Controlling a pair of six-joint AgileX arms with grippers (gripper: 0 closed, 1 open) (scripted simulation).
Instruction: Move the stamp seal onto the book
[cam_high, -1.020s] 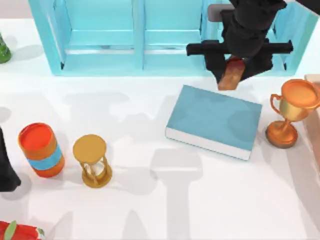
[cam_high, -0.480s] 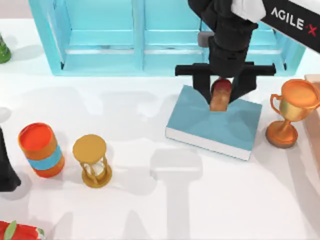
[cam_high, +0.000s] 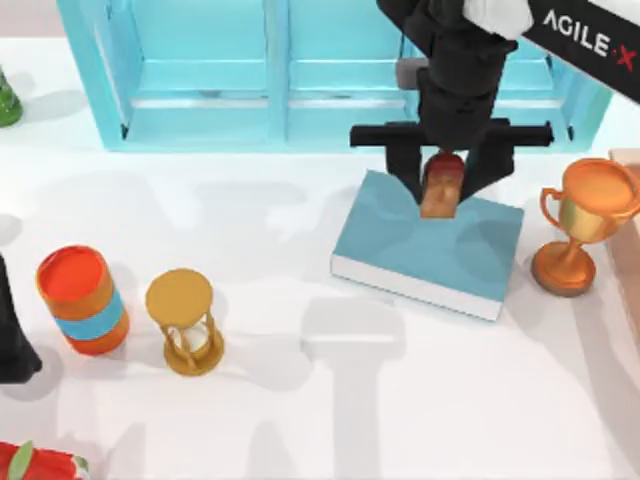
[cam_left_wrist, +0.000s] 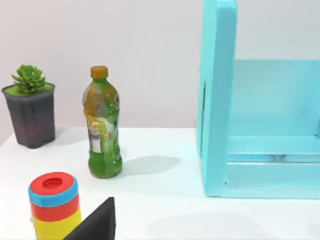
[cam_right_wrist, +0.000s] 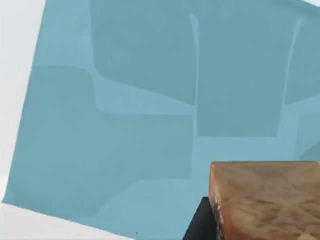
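The stamp seal, a tan-brown block with a dark red top, hangs upright in my right gripper, whose fingers are shut on its sides. It is over the far edge of the teal-blue book, which lies flat right of the table's centre. In the right wrist view the seal's brown base sits close above the book cover; I cannot tell whether they touch. My left arm is parked at the table's left edge, and one dark fingertip shows in the left wrist view.
A light-blue shelf unit runs along the back, just behind the book. An orange trophy cup stands right of the book. A golden hourglass and an orange-and-blue can stand front left. A green bottle and a potted plant are far left.
My right gripper carried the seal from in front of the shelf forward and leftward to over the book's far edge. In the last half second it barely moved. The left arm stayed still.
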